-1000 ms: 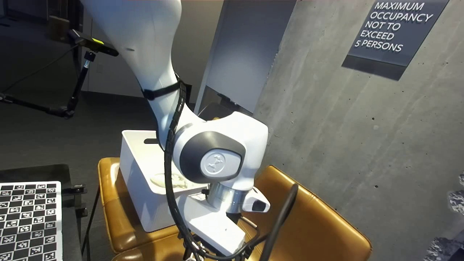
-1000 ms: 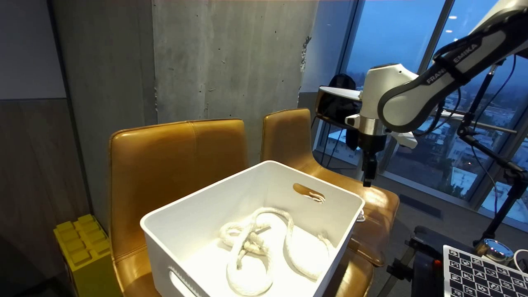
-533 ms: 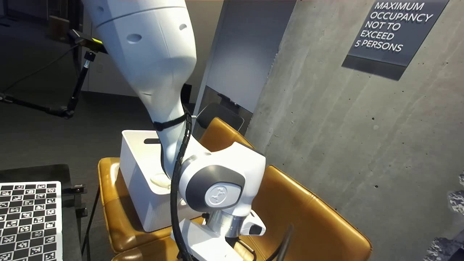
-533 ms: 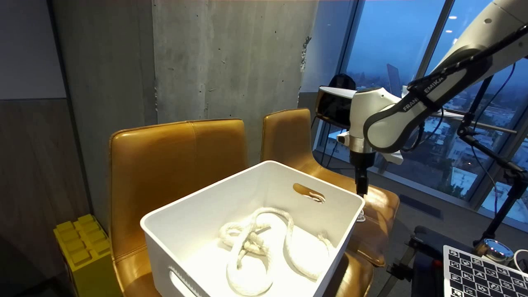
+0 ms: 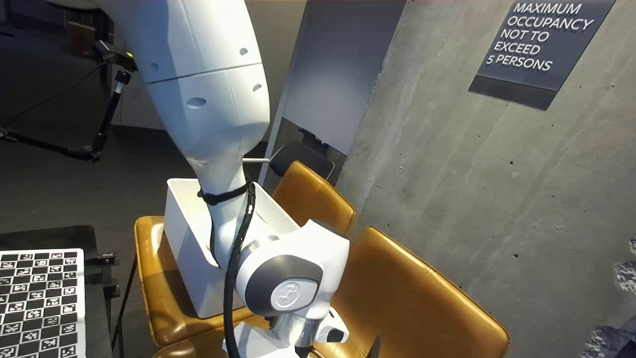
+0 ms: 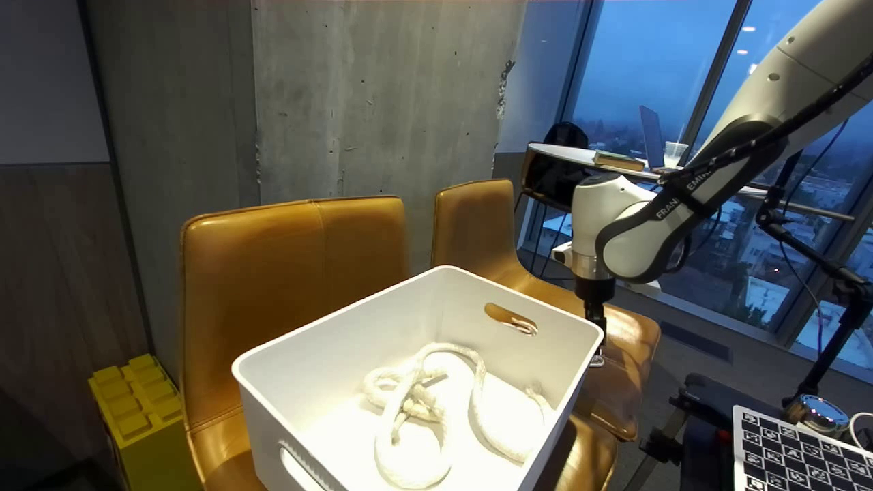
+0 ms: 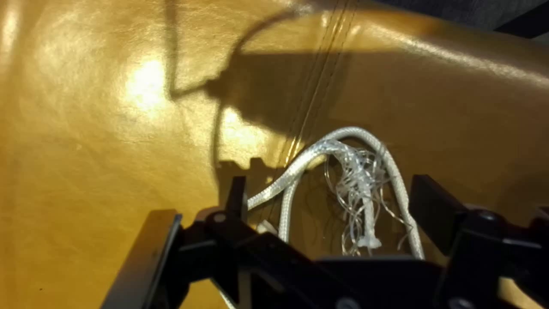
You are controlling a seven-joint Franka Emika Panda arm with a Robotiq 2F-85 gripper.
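In the wrist view my gripper (image 7: 333, 199) stands open above a tan leather seat (image 7: 85, 180). Between and below its fingers lies a looped white cord (image 7: 400, 189) with a frayed, stringy end (image 7: 363, 187). The jaws are apart on both sides of the loop and nothing is gripped. Whether a fingertip touches the cord cannot be told. An exterior view has the gripper (image 6: 597, 327) pointing down just beyond the box's far corner, with a bit of white cord (image 6: 597, 359) below it. The lower part of the gripper is out of frame in an exterior view (image 5: 288, 343).
A white box (image 6: 368, 334) with thick white rope (image 6: 477, 382) inside stands on the chairs beside the gripper. Tan chair backs (image 5: 422, 298), a concrete wall (image 5: 472, 199), a checkered board (image 6: 798, 450), a camera stand (image 6: 811, 252) and a yellow block (image 6: 140, 416) surround it.
The arm has come down steadily, bringing the gripper lower over the seat and closer to the box's far corner. The box and the rope in it have stayed put.
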